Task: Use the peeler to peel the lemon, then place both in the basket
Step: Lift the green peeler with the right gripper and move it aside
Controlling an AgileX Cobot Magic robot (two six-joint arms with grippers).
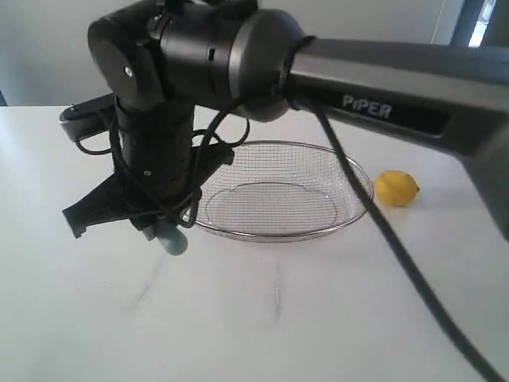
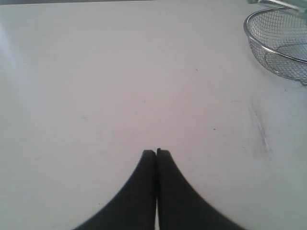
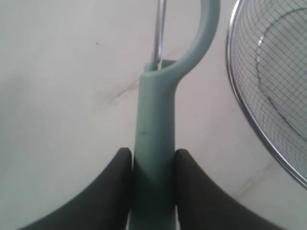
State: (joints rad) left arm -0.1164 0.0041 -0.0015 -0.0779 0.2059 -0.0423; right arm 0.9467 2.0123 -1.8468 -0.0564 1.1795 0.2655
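We see a white table (image 1: 262, 334) that fills most of every view. Its top is smooth and a little shiny. On it there are faint grey marks (image 1: 277, 296), thin and short, near the middle of the exterior view. Behind the table stands a pale wall (image 1: 48, 56). In the upper right corner of that view there is a narrow bright strip (image 1: 480, 30) with dark edges; we cannot tell what it is.

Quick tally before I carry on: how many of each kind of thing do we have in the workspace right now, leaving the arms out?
lemon: 1, on the table beside the basket
peeler: 1, clamped in the right gripper
basket: 1, nothing in it
Total: 3
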